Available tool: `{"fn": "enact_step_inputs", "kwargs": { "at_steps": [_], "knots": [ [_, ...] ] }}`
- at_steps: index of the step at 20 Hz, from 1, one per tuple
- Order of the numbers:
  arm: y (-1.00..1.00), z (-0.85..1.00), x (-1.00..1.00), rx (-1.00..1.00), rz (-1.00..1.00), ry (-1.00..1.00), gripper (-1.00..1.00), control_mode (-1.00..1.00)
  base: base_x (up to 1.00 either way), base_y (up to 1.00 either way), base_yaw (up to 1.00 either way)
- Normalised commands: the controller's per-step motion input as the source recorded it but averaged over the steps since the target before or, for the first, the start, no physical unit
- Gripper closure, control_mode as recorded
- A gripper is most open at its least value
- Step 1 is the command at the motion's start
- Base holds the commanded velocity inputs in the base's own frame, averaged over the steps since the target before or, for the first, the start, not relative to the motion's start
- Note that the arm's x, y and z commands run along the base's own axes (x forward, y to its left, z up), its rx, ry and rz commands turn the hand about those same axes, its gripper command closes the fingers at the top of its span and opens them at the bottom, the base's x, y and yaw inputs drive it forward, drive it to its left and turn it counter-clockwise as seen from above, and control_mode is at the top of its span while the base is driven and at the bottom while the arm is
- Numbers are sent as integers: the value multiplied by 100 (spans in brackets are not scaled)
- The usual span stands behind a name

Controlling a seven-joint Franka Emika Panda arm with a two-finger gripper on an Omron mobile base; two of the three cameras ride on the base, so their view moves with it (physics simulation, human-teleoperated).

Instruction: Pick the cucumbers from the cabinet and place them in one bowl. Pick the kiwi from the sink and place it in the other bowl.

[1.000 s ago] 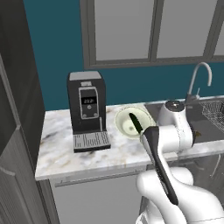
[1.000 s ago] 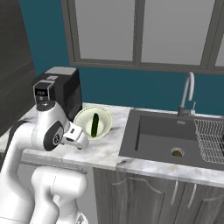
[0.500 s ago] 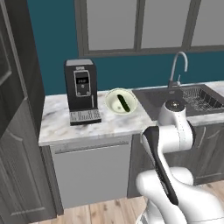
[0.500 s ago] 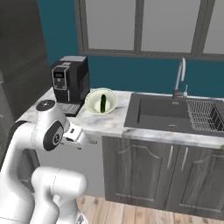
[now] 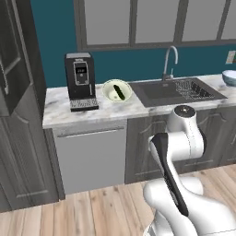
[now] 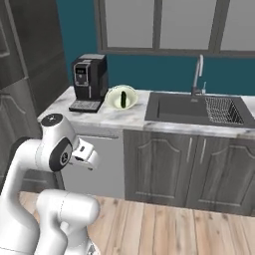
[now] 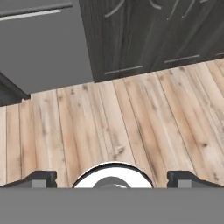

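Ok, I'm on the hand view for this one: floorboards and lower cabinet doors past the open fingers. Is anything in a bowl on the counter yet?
Observer: Yes. The cream bowl, beside the coffee machine, holds one cucumber.
Operator: And the other bowl?
Observer: The blue bowl sits at the far right of the counter, past the sink. I cannot see into it.
Operator: Any kiwi in the sink?
Observer: I cannot make one out. A wire rack lies in its right end.
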Motion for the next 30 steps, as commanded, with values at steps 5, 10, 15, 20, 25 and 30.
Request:
{"fn": "enact_step_inputs", "kwargs": {
  "at_steps": [5,10,15,20,25,30],
  "knots": [
    [0,0,0,0,0,0,-100,100,-6,88,-8],
    [0,0,0,0,0,0,-100,100,0,92,-9],
    [0,0,0,0,0,0,-100,100,0,92,-9],
    [0,0,0,0,0,0,-100,100,0,89,-9],
    [0,0,0,0,0,0,-100,100,1,84,-6],
    [0,0,0,0,0,0,-100,100,14,67,3]
  ]
}}
